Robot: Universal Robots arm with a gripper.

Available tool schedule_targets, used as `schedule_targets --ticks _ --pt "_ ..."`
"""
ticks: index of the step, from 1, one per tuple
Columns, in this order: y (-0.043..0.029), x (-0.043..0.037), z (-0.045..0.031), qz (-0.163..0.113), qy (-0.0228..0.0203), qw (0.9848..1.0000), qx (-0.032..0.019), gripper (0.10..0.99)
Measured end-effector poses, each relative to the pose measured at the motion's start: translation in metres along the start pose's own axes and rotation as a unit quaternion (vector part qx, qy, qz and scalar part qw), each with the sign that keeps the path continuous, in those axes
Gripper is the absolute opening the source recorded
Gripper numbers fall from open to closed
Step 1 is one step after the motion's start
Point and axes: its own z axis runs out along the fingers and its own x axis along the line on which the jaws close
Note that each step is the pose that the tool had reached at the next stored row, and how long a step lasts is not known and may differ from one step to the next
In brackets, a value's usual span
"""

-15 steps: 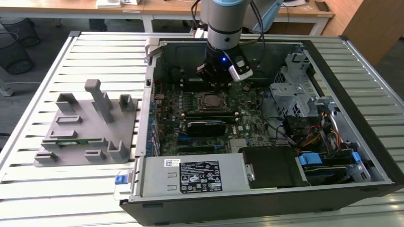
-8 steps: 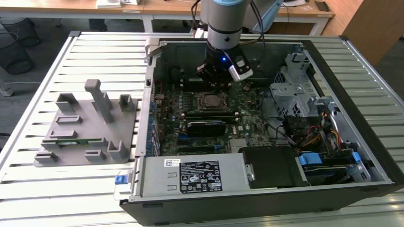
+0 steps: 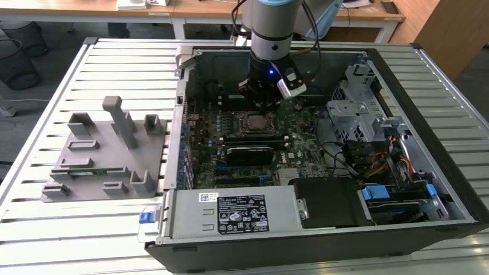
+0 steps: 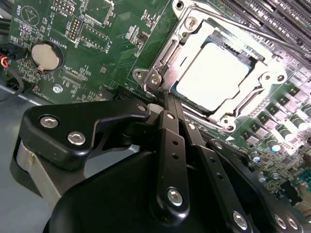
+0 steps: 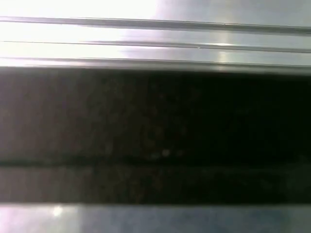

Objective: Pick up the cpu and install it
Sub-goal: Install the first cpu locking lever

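Note:
The cpu, a silvery square chip, lies flat inside the metal socket frame on the green motherboard. In the exterior view the cpu sits in the socket near the middle of the open computer case. My gripper hangs just beside one corner of the socket frame. Its two black fingers meet at the tips with nothing between them. In the exterior view the gripper stands over the board just behind the socket.
A grey holder block with a green memory stick rests on the slatted table at the exterior view's left. Inside the case are a power supply, a drive cage and cables. A coin battery sits on the board.

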Motion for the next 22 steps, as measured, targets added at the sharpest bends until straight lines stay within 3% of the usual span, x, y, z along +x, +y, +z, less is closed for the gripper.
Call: schedule_targets --ticks 4,6,9,10,17,22 --pt "0.0002 0.0 0.0009 0.0 -0.0001 1.0 -0.0009 0.106" --pt "0.0002 0.0 0.001 0.0 -0.0002 1.0 -0.0085 0.106" --pt "0.0005 -0.0002 0.0017 0.0 -0.0007 0.9997 -0.0247 0.106" --pt "0.0004 -0.0001 0.0015 0.0 -0.0006 0.9996 -0.0274 0.106" --pt "0.0007 -0.0003 -0.0069 0.0 -0.0004 0.9996 -0.0291 0.106" --pt "-0.0009 -0.0003 -0.0075 0.0 -0.0003 0.9996 -0.029 0.106"
